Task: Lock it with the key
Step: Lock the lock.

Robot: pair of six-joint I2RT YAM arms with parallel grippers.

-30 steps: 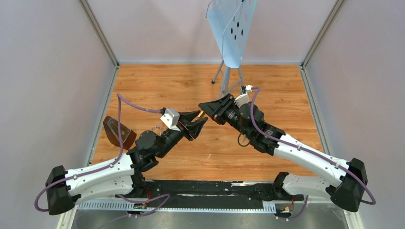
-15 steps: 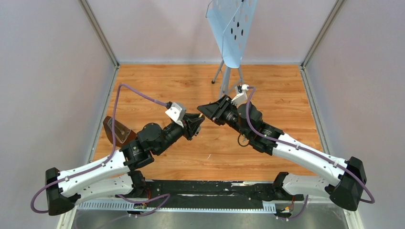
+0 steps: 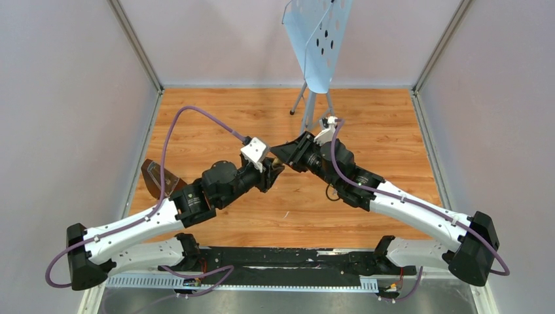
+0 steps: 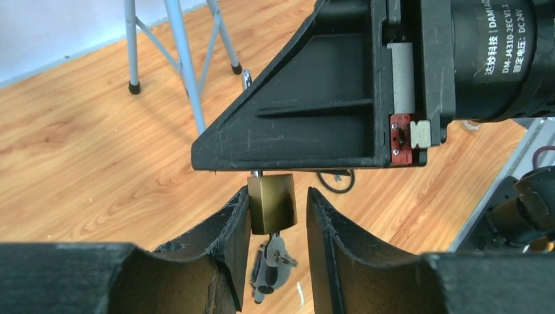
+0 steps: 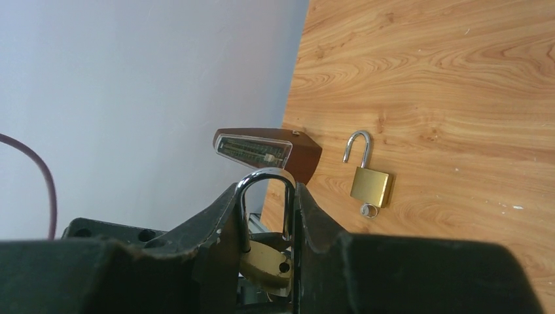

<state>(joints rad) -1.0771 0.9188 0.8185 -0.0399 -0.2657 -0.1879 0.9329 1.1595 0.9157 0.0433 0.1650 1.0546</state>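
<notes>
Brass-yellow padlock (image 4: 272, 204), orange-brown wood-grain table (image 3: 379, 111), pale blue hole-patterned stand (image 3: 319, 39).

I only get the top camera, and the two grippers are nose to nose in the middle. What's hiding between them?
Observer: The right wrist camera shows the right gripper pinching a brass padlock by its shackle.
Child: Is the left one grabbing it too?
Observer: No. The left gripper sits open around its body, and a small silver key dangles beneath.
Child: Any more locks?
Observer: A second padlock lies on the table, shackle open.
</notes>
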